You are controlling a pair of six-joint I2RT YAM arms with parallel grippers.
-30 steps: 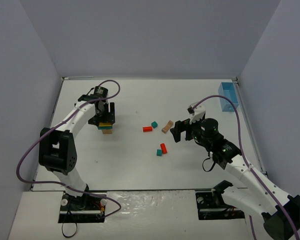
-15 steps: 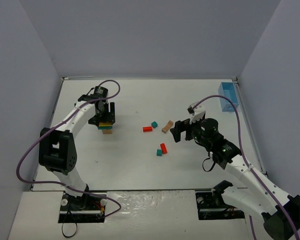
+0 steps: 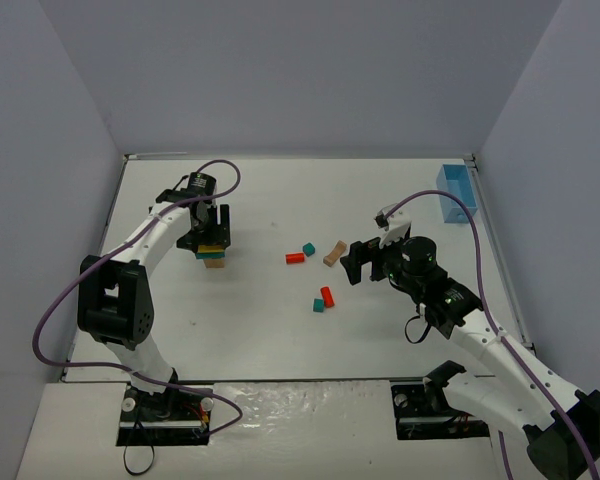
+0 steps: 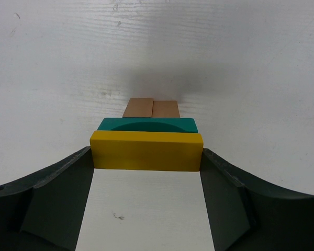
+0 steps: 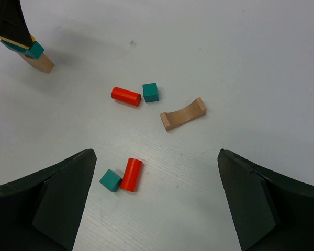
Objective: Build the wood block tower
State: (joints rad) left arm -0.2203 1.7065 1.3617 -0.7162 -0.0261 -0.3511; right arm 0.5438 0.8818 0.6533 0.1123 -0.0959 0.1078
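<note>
Nothing has shifted over the last second: left tool point(image 3: 210, 238) stays clamped on the yellow block point(image 4: 146, 151) atop the tower point(image 3: 214, 257) at the worktop's point(image 3: 260, 200) left, seemingly settling it; right tool point(image 5: 155, 157) hangs apart above loose red cylinders point(image 5: 126, 96), so the top isn't built yet

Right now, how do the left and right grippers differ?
The left gripper is shut on the yellow block on top of the tower; the right gripper is open and empty. The left gripper is at the tower on the left side of the table; the right gripper hangs over a loose red cylinder and teal cube. Both are angled down toward the table.
</note>
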